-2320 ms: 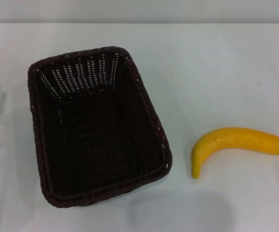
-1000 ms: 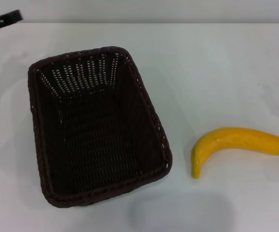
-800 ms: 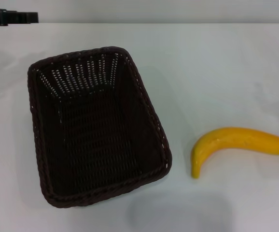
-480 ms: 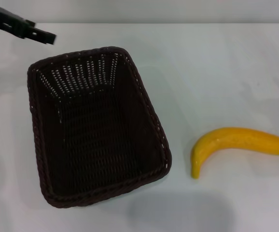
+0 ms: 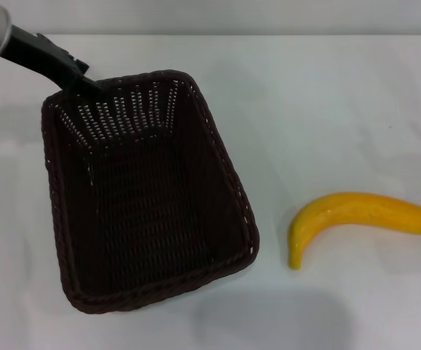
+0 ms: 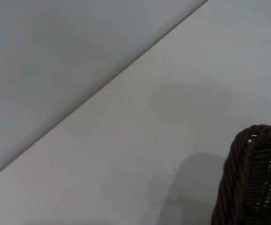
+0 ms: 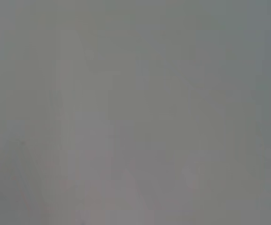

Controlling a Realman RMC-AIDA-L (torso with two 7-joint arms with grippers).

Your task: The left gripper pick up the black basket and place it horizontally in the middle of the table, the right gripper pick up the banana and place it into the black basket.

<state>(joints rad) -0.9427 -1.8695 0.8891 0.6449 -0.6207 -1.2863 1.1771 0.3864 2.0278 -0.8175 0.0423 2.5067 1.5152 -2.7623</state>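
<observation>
White table (image 5: 327,109) fills the head view, running back to a pale wall along its far edge. Above the basket's far left corner hangs the left gripper (image 5: 87,84), black fingers at the end of a silver arm that comes in from the upper left; its tips lie right over the braided rim at that corner, and whether they touch the rim cannot be told. The fingers are apart. The basket (image 5: 145,189) sits on the table left of centre, standing lengthwise away from the robot and turned slightly, its far end leaning to the left; its slanted sides are perforated and its inside holds nothing. The left wrist view shows a rounded corner of the basket (image 6: 252,178) on the white table (image 6: 126,154), with the wall beyond the table edge. The banana (image 5: 356,219) lies flat on the table to the right of the basket, apart from it, level with the basket's near end; its blunt tip curves toward the robot and its stem end reaches the right border of the head view. The right gripper does not show in any view, and the right wrist view gives only a plain grey field.
</observation>
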